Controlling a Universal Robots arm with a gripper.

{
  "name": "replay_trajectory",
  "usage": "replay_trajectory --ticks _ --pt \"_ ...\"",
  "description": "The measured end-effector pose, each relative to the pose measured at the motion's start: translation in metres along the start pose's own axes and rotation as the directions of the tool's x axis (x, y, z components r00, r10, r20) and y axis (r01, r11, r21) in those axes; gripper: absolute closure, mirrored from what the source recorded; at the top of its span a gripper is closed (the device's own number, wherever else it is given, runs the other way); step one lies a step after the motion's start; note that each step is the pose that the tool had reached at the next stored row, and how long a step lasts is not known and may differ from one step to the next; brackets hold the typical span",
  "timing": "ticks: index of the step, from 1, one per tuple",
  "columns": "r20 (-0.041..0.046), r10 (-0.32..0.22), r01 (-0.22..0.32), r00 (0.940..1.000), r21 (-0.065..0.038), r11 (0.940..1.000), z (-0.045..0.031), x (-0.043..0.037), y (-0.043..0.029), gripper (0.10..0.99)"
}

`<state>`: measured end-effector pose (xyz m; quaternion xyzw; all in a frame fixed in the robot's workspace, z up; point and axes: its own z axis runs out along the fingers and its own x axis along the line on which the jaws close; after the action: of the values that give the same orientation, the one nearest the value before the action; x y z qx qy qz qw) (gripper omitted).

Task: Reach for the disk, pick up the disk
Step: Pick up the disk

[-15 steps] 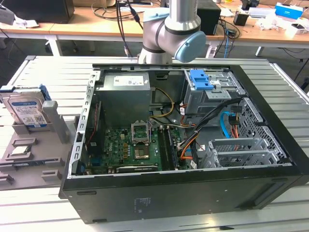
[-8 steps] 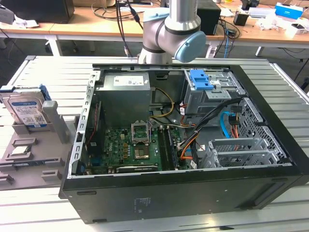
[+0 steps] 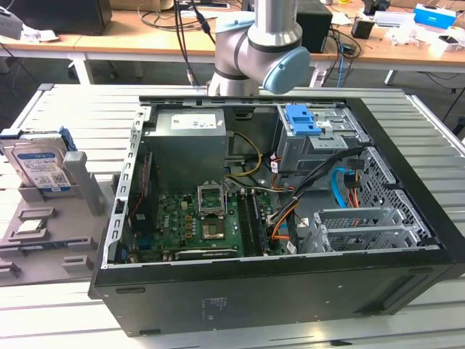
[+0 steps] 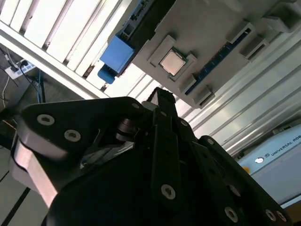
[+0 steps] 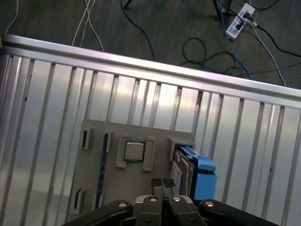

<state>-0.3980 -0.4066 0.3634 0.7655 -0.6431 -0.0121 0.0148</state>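
Note:
The disk (image 3: 40,166) stands on edge in a slot of a grey holder plate (image 3: 43,243) at the exterior view's left, its white-and-blue label showing and a blue rail on its edges. In the first wrist view the disk (image 5: 184,170) shows from high above, with its blue rail (image 5: 203,178) beside it. My gripper (image 5: 162,182) hangs well above the plate, shut and holding nothing, its tips over the spot between the disk and a square chip (image 5: 134,150). In the second wrist view the gripper (image 4: 162,98) points toward the plate, with the blue rail (image 4: 115,54) off to one side.
An open black computer case (image 3: 290,291) lies on the slatted aluminium table (image 3: 73,109), a bare blue bracket (image 3: 301,120) in its drive bay. The arm's joints (image 3: 254,43) rise behind the case. Cables and a power strip (image 5: 237,21) lie on the floor beyond the table edge.

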Motion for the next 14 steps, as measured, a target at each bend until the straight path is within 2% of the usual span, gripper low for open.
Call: replay_trajectory --ticks 4,6,10,14 --pt "0.0014 0.035 -0.035 0.9994 0.000 0.9994 0.0000 0.0000 0.0000 0.980" --pt "0.0028 0.074 -0.074 0.9973 0.000 0.9973 0.0000 0.0000 0.0000 0.980" --pt "0.0040 0.108 -0.108 0.9941 0.000 0.9941 0.0000 0.0000 0.0000 0.980" --pt "0.0064 0.181 -0.181 0.9835 -0.001 0.9835 0.0000 0.0000 0.0000 0.980"
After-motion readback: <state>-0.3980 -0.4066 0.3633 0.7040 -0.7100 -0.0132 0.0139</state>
